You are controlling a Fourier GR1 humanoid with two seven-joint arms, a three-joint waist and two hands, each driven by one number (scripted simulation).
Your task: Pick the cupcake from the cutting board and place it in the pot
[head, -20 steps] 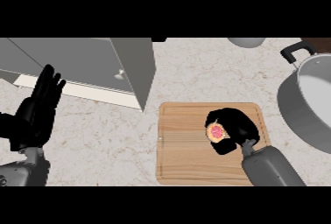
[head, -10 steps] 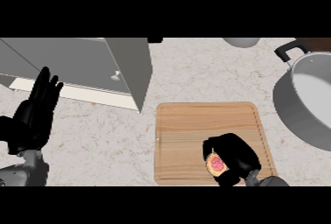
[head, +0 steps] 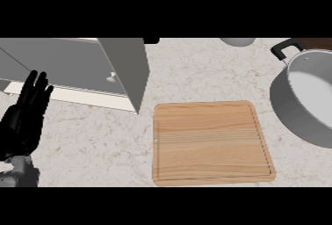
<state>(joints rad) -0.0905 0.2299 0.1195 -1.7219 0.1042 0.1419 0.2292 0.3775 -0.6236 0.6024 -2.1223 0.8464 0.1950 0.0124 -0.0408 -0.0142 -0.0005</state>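
At the middle of the counter, a wooden cutting board (head: 213,143) is lying flat on the pale speckled countertop (head: 194,70), its top bare wood inside a shallow groove that is running just within its rim. Its near edge is sitting close to the bottom of the head view, and its left edge is lying just right of the lower corner of an open grey cabinet door (head: 126,72). The cupcake is not showing anywhere in the view, neither on the board nor in what can be seen of the pot, so where it is cannot be told.

Over at the right edge, a large steel pot (head: 304,103) is standing on the counter, cut off by the frame, with a black handle (head: 285,47) sticking out at its upper left. A strip of bare countertop is separating the pot's wall from the board's right edge. Beyond the board, open counter is stretching up to a grey rounded object (head: 236,41) that is peeking in at the top edge.

Far to the left, well apart from the board, the left hand (head: 26,116) is resting with its fingers straight and pointing up, holding nothing. The right hand is not appearing in the view, so its fingers cannot be described.
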